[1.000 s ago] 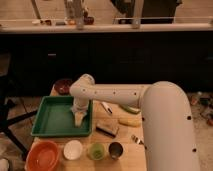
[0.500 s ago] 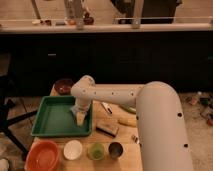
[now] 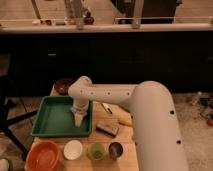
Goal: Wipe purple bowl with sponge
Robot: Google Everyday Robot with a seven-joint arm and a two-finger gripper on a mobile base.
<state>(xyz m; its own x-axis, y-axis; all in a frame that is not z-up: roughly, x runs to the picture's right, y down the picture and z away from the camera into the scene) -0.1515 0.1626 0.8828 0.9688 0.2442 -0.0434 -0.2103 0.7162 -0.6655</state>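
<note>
The purple bowl [image 3: 62, 86] sits at the table's far left corner, just behind the green tray [image 3: 50, 120]. My arm reaches in from the right and bends down over the tray. My gripper [image 3: 79, 119] points down at the tray's right side, near its floor, with its pale fingers open. It is a good hand's length in front of the bowl and to its right. I cannot make out the sponge; it is hidden or out of view.
A brown-and-tan block [image 3: 108, 128] lies right of the tray, with a yellow item [image 3: 125, 121] beyond it. Along the front edge stand an orange bowl [image 3: 43, 155], a white bowl [image 3: 73, 149], a green cup [image 3: 96, 151] and a dark cup [image 3: 116, 149].
The gripper stays low over the tray's right side. The arm's thick white section has shifted slightly left.
</note>
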